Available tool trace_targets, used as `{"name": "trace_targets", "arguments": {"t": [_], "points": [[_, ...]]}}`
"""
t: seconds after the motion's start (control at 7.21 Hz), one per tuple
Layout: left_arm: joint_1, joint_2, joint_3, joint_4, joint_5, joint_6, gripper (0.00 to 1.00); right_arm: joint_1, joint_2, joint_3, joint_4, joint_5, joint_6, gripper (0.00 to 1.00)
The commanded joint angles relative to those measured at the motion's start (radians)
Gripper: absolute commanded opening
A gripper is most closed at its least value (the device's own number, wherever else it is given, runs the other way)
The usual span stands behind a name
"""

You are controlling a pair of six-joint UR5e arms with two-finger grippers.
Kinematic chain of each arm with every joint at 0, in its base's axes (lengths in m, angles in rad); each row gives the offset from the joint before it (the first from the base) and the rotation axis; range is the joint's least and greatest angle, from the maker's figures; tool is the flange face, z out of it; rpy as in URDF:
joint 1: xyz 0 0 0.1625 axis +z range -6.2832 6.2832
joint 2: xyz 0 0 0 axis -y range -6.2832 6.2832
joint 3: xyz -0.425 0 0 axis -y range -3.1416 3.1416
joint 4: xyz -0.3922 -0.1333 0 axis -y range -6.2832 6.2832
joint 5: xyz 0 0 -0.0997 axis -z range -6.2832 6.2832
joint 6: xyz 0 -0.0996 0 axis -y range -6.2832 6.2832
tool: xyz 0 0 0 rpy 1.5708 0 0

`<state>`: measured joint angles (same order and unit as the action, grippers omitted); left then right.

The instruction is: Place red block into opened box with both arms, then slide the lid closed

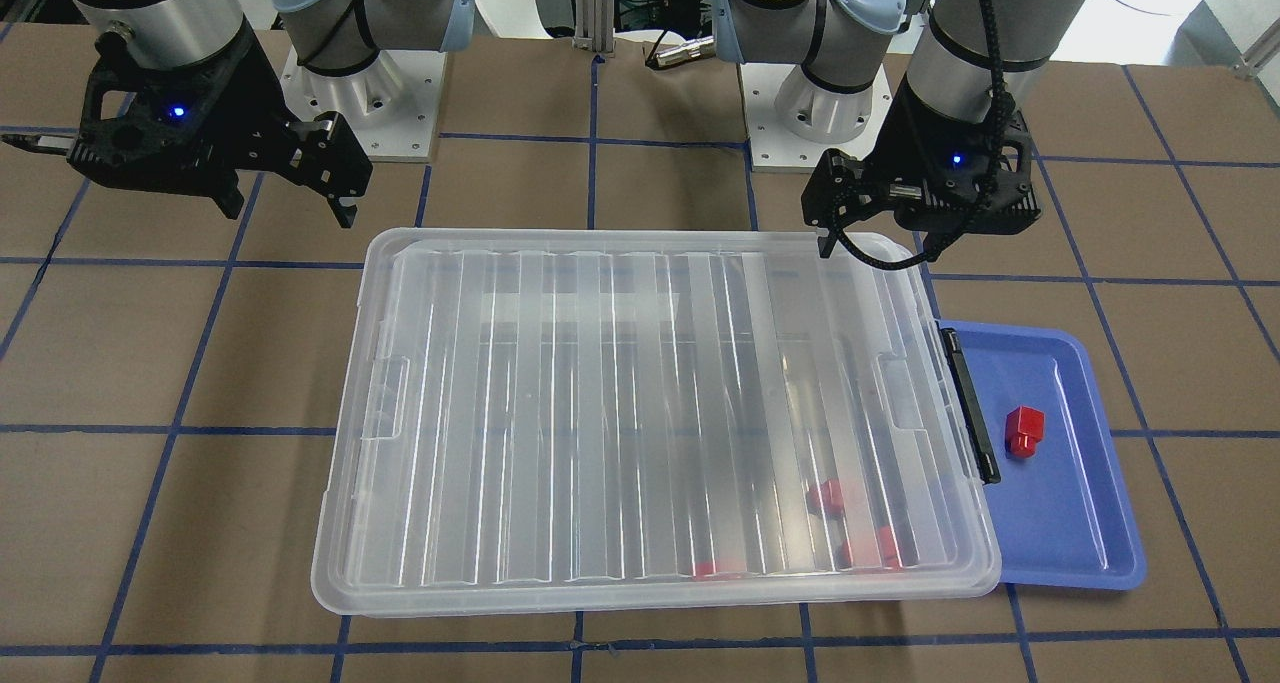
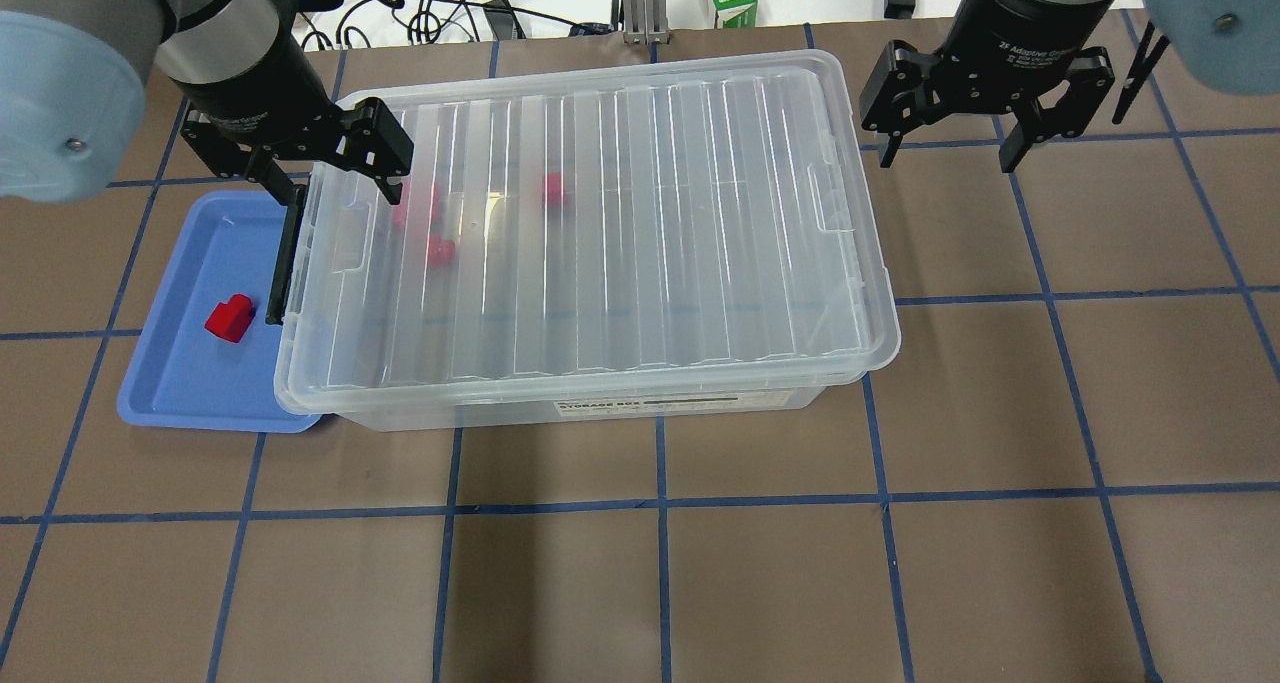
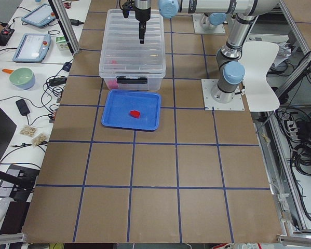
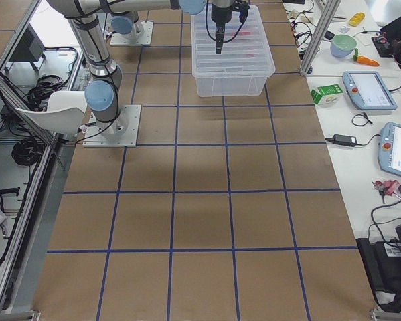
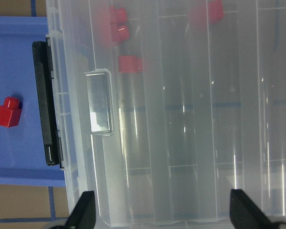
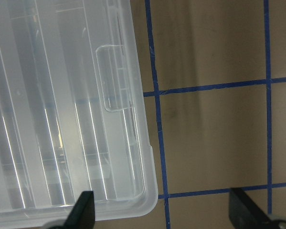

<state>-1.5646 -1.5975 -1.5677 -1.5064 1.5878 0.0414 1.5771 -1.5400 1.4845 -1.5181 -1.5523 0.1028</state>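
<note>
Translucent lid (image 2: 600,223) tops the box (image 2: 600,410), red block (image 2: 230,318) on tray (image 2: 185,393).

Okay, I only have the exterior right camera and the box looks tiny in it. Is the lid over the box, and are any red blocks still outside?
Observer: From overhead, the lid lies over the box and covers its opening, as far as I can tell.
Operator: And blocks outside?
Observer: One red block lies on the blue tray, beside the box's latch end.
Operator: Is either gripper holding anything?
Observer: No. The left gripper is open above the lid's latch end. The right gripper is open over the table, past the other end.
</note>
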Motion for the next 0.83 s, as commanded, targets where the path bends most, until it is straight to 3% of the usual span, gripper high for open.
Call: {"name": "trace_targets", "arguments": {"t": [0.0, 0.69], "points": [[0.0, 0.001, 0.0, 0.0, 0.0, 0.0, 1.0, 0.0, 0.001, 0.0, -0.001, -0.002, -0.002, 1.0], [0.0, -0.002, -0.003, 0.0, 0.0, 0.0, 1.0, -0.006, 0.03, 0.002, -0.016, -0.006, -0.018, 1.0]]}}
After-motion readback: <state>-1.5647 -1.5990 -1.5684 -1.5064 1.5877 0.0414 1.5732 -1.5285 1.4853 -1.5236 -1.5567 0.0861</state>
